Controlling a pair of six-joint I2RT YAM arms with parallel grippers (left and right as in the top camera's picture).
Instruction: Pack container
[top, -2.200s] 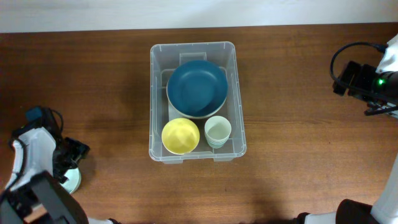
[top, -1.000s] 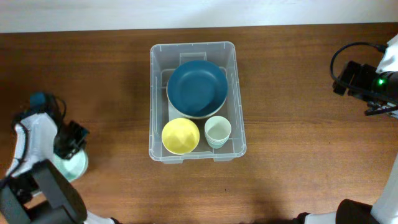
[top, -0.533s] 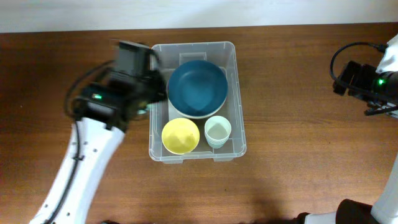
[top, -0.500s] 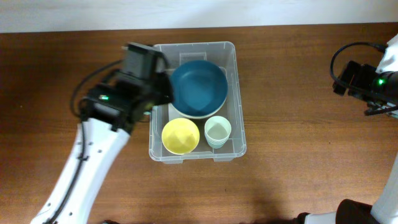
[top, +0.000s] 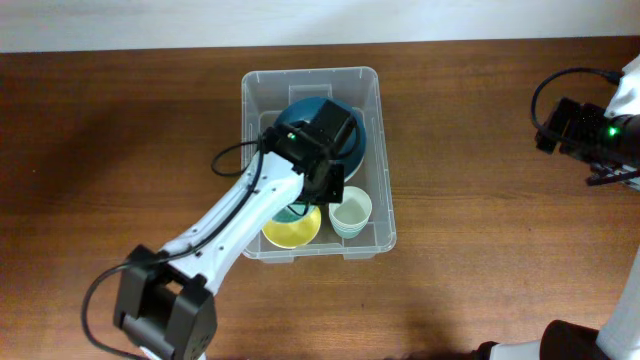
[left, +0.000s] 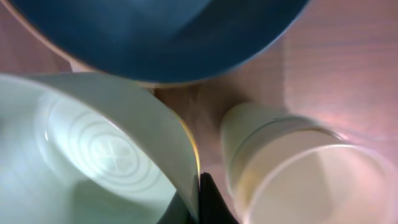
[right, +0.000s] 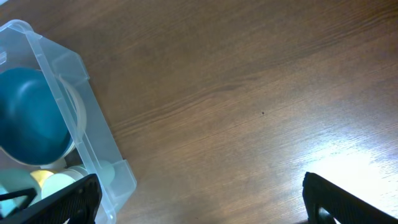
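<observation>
Our left gripper (top: 318, 192) is clenched on the rim of a pale green bowl (left: 93, 149), over the yellow bowl (top: 285, 232) inside the container (top: 310, 78) at mid-tabletop (top: 480, 150); our right gripper (right: 202, 202) hangs released, well apart.

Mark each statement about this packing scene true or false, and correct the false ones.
1. The blue bowl lies inside the container. True.
2. The right gripper reaches into the container. False: it hangs open over the table, apart from the container.
3. The left gripper holds a pale green bowl. True.
4. The cup stands on the table outside the container. False: it stands inside, beside the yellow bowl.
</observation>
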